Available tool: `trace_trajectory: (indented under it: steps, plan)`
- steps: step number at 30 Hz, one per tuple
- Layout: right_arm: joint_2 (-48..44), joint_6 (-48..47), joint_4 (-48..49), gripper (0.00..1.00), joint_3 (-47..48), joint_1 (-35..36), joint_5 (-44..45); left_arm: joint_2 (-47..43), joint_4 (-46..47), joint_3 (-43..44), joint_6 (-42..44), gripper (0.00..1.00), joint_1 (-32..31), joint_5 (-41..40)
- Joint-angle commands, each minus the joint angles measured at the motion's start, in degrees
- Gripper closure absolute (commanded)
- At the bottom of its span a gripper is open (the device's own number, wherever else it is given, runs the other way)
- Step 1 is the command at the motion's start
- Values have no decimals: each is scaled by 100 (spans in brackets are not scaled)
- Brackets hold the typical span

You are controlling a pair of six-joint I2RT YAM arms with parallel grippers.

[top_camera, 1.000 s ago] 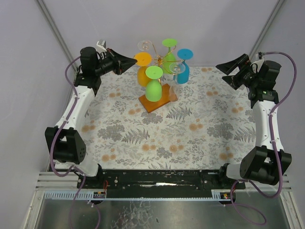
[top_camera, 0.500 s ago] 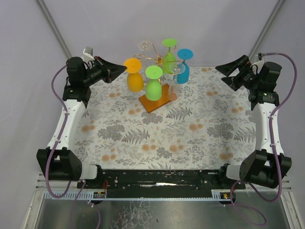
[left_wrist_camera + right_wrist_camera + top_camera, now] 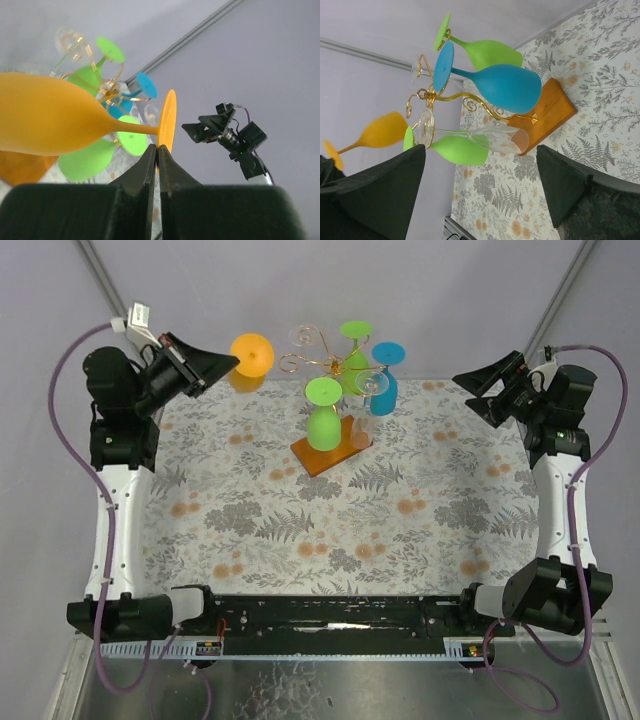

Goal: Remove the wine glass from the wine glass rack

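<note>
My left gripper (image 3: 232,362) is shut on the rim of the foot of an orange wine glass (image 3: 251,354) and holds it in the air, clear of the rack, to its left. In the left wrist view the closed fingertips (image 3: 158,151) pinch the foot's edge, and the orange bowl (image 3: 45,120) fills the left. The gold wire wine glass rack (image 3: 335,365) stands on its orange base (image 3: 322,454) and carries two green glasses (image 3: 322,420), a blue one (image 3: 384,388) and two clear ones (image 3: 362,432). My right gripper (image 3: 462,380) is open and empty, right of the rack.
The floral tablecloth (image 3: 400,520) covers the table. Grey walls with metal frame bars (image 3: 115,310) close in the back and sides. The right wrist view shows the rack (image 3: 445,95) with the blue glass (image 3: 495,87) and a clear glass (image 3: 490,140) ahead of the open jaws.
My left arm has lifted and pulled the orange glass off the rack, up and to the left. The right arm has barely moved.
</note>
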Motion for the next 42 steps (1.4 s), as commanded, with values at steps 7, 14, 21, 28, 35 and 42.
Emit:
trace_trajectory:
  steps: [7, 14, 21, 28, 35, 42]
  plan:
    - [-36, -565, -685, 1, 947, 38, 414, 354, 43, 2009, 2466, 100, -1405, 8]
    - [-74, -1320, -2062, 1, 1777, -26, 1444, 780, -340, 2471, 3963, 100, -2872, -360]
    - [-256, -1780, -3334, 1, 2538, -187, 2507, 1000, -659, 2432, 5437, 100, -4230, -851]
    - [-271, -2192, -4545, 1, 3554, -233, 3416, 898, -566, 1598, 6572, 100, -5303, -1244]
    - [-308, -2459, -5184, 1, 4234, -247, 3791, 703, -132, 647, 7046, 100, -5789, -1393]
    - [-112, -2640, -5574, 1, 4511, -247, 2876, 315, 357, -532, 7988, 100, -6089, -1759]
